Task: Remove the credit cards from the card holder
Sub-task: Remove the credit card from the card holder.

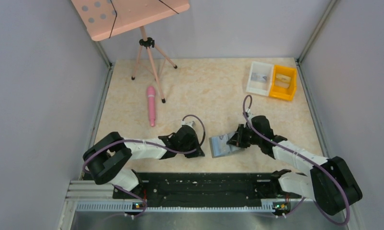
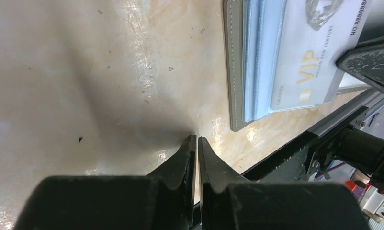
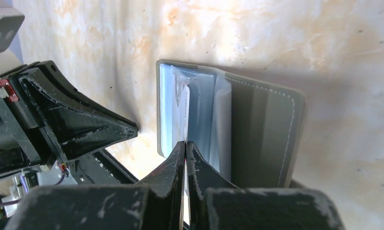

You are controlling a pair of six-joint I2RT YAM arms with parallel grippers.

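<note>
- The card holder (image 1: 222,146) lies open on the beige table (image 1: 214,91), in the lower middle of the top view, between the two grippers.
- Right wrist view: its grey stitched cover (image 3: 264,134) is right of centre and its pale blue-grey panels are left of centre.
- A white card (image 2: 300,57) printed "VIP" in gold lies across the pale panels, in the upper right of the left wrist view. How much of it sits inside a pocket cannot be told.
- The right gripper (image 3: 186,146) has its fingers pressed together on the edge of that card. A thin pale sliver shows between them, at the holder's near edge.
- The left gripper (image 2: 197,141) has its fingers pressed together with nothing between them. Its tips are low at the table surface, just left of the holder and not touching it.
- Top view: the left gripper is just left of the holder and the right gripper (image 1: 232,141) is at its right side.
- A white bin (image 1: 258,78) and a yellow bin (image 1: 283,82) stand side by side at the upper right, well apart from the holder.
- A pink stick-shaped item (image 1: 152,105) lies left of centre. Above it stands a pink tripod (image 1: 149,57) carrying a pink board (image 1: 128,14).
</note>
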